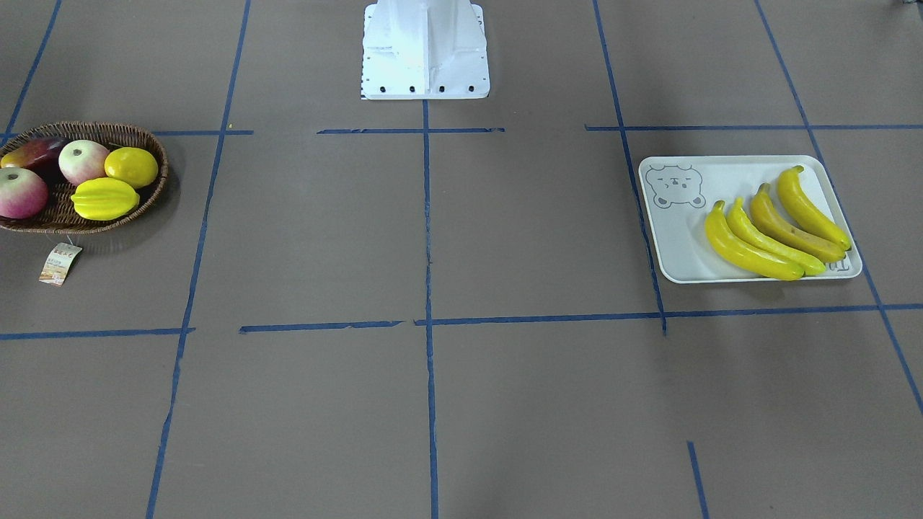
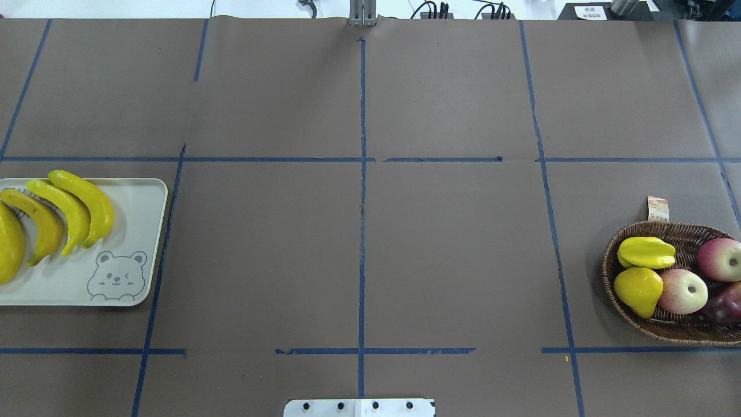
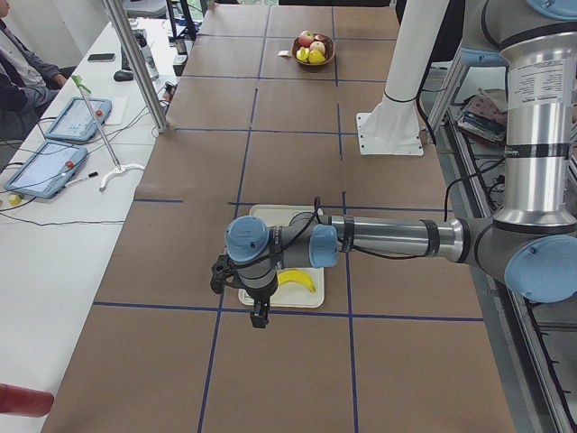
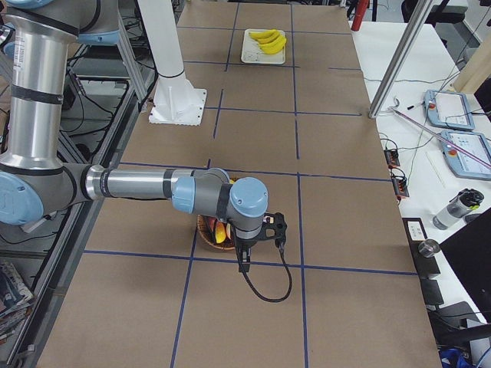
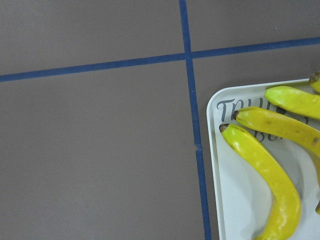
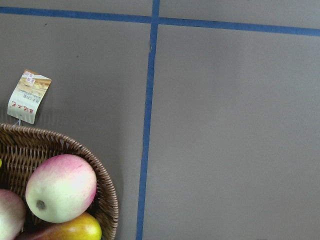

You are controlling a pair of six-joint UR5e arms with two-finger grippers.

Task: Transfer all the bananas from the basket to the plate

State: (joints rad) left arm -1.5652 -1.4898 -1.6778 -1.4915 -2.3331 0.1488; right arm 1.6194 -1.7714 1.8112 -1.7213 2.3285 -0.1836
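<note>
Several yellow bananas (image 1: 775,231) lie side by side on the pale plate (image 1: 678,245) with the bear drawing; one is darker and brownish. The left wrist view shows banana tips (image 5: 265,170) and the plate's corner (image 5: 235,200). The woven basket (image 1: 144,137) holds apples, a lemon and a starfruit, and no banana shows in it. My left gripper (image 3: 260,316) hangs beside the plate's near edge. My right gripper (image 4: 244,264) hangs beside the basket (image 4: 203,230). Both show only in the side views, so I cannot tell if they are open or shut.
The robot's white base (image 1: 425,50) stands at the table's back middle. A paper tag (image 1: 60,263) lies beside the basket. Blue tape lines cross the brown tabletop. A side table with tablets (image 3: 68,122), a metal pole (image 3: 135,63) and a seated person lie beyond the table's far edge.
</note>
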